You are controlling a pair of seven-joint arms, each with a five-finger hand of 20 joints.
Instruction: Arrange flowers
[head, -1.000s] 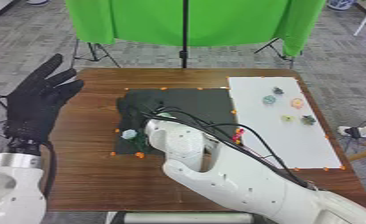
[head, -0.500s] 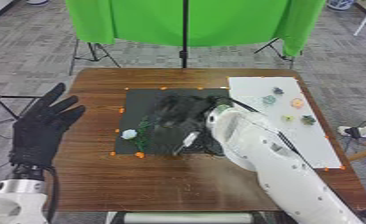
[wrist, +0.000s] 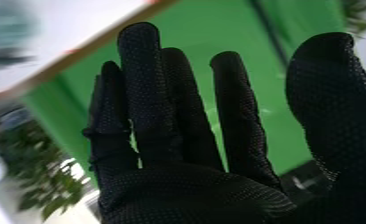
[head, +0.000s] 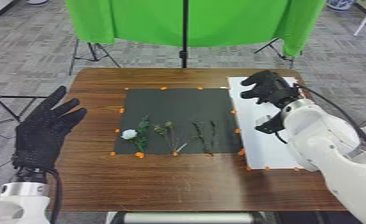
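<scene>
Green cloth (head: 135,20) hangs beyond your brown wooden table (head: 153,187), where a dark mat (head: 175,102) lies beside a white sheet (head: 259,157). Your flowers lie on the mat's near half, roughly in a row. Leftmost, you have a round, pale white bloom (head: 129,134) next to a leafy green stem (head: 142,132); whether they join, you cannot tell. Nearer the middle are slender brownish-green sprigs (head: 168,134), with a pale stalk end (head: 182,147) angled at their base. On the right, thin dark-green stems (head: 199,135) run almost side by side, sparse and wiry. Your right hand (head: 268,87) is over the white sheet, part open, its fingers partly curled. Your left hand (head: 44,130) is raised at the table's left edge, fingers extended and thumb apart.
</scene>
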